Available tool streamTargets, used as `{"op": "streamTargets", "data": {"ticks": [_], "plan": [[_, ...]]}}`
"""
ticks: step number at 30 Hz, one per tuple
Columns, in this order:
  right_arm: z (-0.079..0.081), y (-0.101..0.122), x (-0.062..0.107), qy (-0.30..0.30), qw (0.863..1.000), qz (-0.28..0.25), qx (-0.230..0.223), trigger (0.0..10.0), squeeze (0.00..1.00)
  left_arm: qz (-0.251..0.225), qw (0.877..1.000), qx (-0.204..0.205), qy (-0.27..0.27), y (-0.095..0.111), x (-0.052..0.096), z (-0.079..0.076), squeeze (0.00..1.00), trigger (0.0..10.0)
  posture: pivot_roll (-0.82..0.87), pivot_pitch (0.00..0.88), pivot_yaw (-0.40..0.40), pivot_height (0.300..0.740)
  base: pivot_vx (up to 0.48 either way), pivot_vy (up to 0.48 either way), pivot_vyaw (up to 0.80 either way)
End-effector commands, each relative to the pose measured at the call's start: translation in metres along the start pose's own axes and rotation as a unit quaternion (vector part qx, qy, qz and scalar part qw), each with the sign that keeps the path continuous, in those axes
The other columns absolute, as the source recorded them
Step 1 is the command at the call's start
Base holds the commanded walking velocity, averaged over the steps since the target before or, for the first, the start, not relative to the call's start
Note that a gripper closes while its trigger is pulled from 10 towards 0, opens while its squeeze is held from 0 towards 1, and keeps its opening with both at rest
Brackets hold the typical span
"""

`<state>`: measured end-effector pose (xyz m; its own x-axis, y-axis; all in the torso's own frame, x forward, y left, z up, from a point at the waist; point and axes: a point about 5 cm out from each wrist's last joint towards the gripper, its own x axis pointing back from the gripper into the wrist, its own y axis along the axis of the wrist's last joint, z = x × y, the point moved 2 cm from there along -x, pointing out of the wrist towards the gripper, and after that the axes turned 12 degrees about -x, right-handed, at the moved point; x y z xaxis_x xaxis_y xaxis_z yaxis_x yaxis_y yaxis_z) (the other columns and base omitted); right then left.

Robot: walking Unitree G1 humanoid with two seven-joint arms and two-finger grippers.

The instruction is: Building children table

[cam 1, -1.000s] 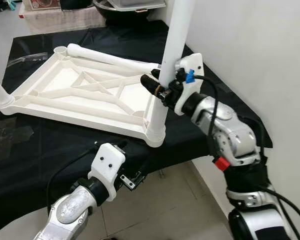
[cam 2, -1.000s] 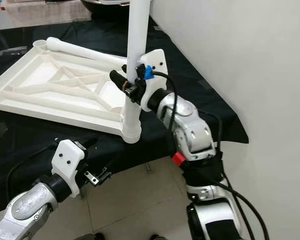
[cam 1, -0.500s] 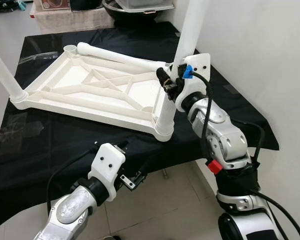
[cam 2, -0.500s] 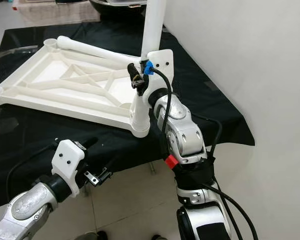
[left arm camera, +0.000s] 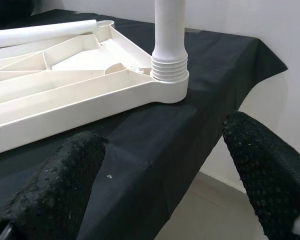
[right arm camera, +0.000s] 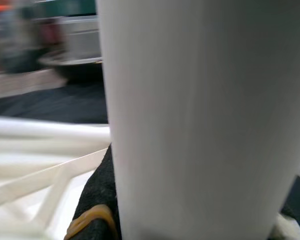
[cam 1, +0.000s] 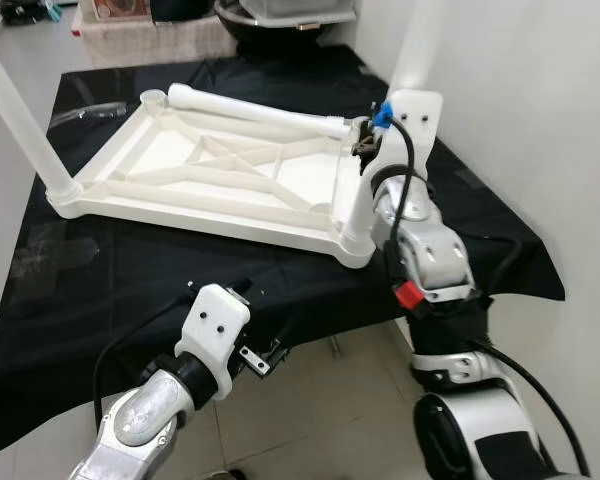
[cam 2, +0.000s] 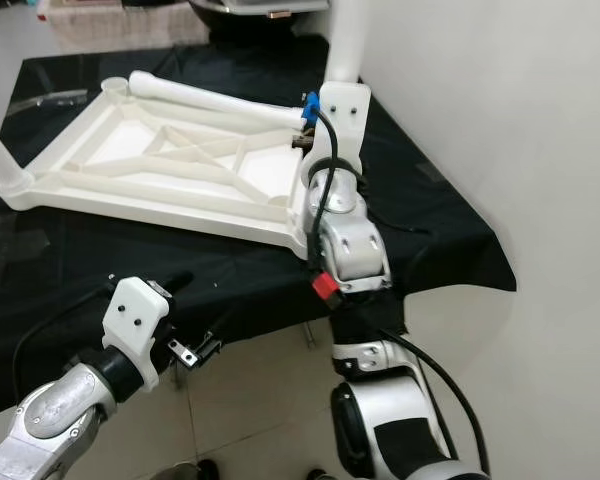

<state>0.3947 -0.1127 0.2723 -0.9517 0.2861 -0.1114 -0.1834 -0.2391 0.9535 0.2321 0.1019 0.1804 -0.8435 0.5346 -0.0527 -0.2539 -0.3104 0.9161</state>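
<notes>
Left eye view: white tabletop [cam 1: 220,185] lies upside down on the black-clothed desk [cam 1: 100,290], ribs up, so the leg sockets face up. One leg [cam 1: 375,165] stands in the socket at the tabletop's near right corner; right pincer [cam 1: 365,150] is closed round it, likely to steady or twist it home. Another leg [cam 1: 20,110] stands at the tabletop's left corner. A loose leg [cam 1: 255,108] lies across the far edge of the tabletop, not yet fitted. Left pincer [cam 1: 265,355] hovers by the desk's near edge, holding nothing.

Left wrist view: black fingers [left arm camera: 55,195] spread wide, empty, facing the threaded leg base [left arm camera: 169,75] seated in its corner socket.

Right wrist view: leg [right arm camera: 200,115] close up, gripped between the fingers [right arm camera: 97,200].
</notes>
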Motion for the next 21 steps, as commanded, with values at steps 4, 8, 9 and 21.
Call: {"op": "streamTargets", "data": {"ticks": [4,8,9,21], "plan": [[-0.036,-0.057,0.002,-0.135,0.987,0.088,0.016,10.0,0.0,0.008,1.0,0.0,-0.003,-0.004,0.0,-0.002,0.0,10.0,0.12,0.22,-0.049,0.74,0.0,0.0,0.0],[-0.03,-0.055,0.002,-0.175,0.981,0.077,-0.012,10.0,0.0,0.008,1.0,0.001,-0.003,-0.004,0.0,-0.002,0.0,10.0,0.13,0.22,-0.05,0.74,0.0,0.0,0.0],[-0.03,-0.055,0.002,-0.175,0.981,0.077,-0.012,10.0,0.0,0.008,1.0,0.001,-0.003,-0.004,0.0,-0.002,0.0,10.0,0.13,0.22,-0.05,0.74,0.0,0.0,0.0],[0.001,-0.049,0.009,-0.283,0.958,0.05,-0.019,10.0,0.0,0.005,1.0,0.001,-0.002,-0.003,0.0,-0.003,0.0,10.0,0.13,0.216,-0.057,0.74,0.0,0.0,0.0]]}}
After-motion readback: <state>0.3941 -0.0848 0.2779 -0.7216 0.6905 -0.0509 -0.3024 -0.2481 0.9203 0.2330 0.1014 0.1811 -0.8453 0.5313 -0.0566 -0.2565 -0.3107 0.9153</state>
